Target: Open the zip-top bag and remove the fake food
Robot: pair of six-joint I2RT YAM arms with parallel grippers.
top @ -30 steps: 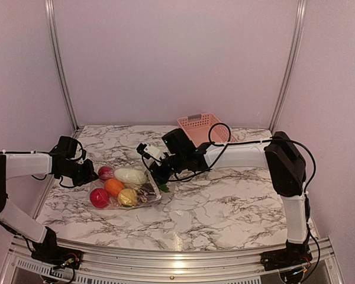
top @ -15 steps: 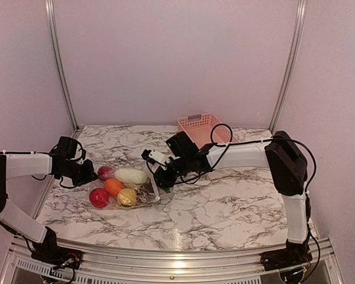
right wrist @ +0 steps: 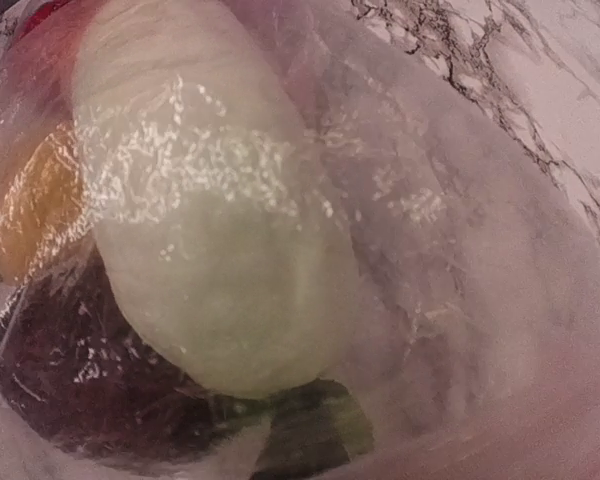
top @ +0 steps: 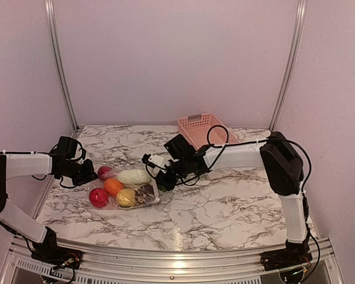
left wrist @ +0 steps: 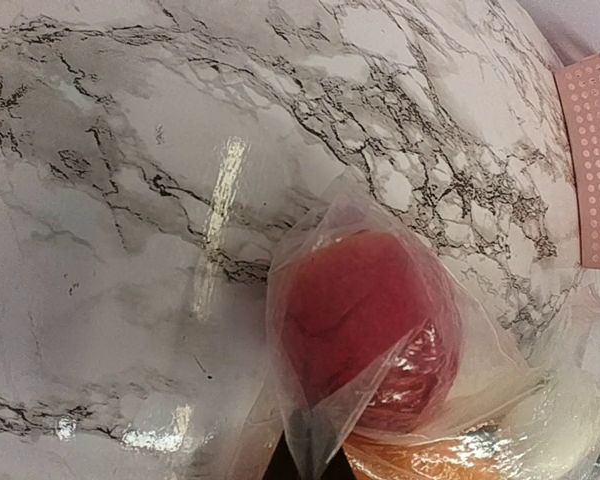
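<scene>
The zip-top bag (top: 143, 198) lies on the marble table's left half with the fake food inside: a dark red fruit (top: 105, 172), a pale vegetable (top: 134, 176), an orange piece (top: 113, 186), a red one (top: 98, 197) and a yellow one (top: 126, 197). My left gripper (top: 89, 173) is shut on the bag's left corner; the left wrist view shows the film pinched into a point (left wrist: 315, 440) below the dark red fruit (left wrist: 365, 330). My right gripper (top: 160, 182) is shut on the bag's right edge. Film fills the right wrist view, over the pale vegetable (right wrist: 210, 240) and a green leaf (right wrist: 320, 430).
A pink slatted basket (top: 202, 127) stands at the back of the table, behind the right arm; its edge shows in the left wrist view (left wrist: 595, 150). Metal rails run up both back corners. The table's raised front rim (top: 177, 254) runs between the arm bases.
My right gripper opened, moved slightly down toward the bag's right edge and shut again there. The left gripper kept its hold on the left corner without moving.
</scene>
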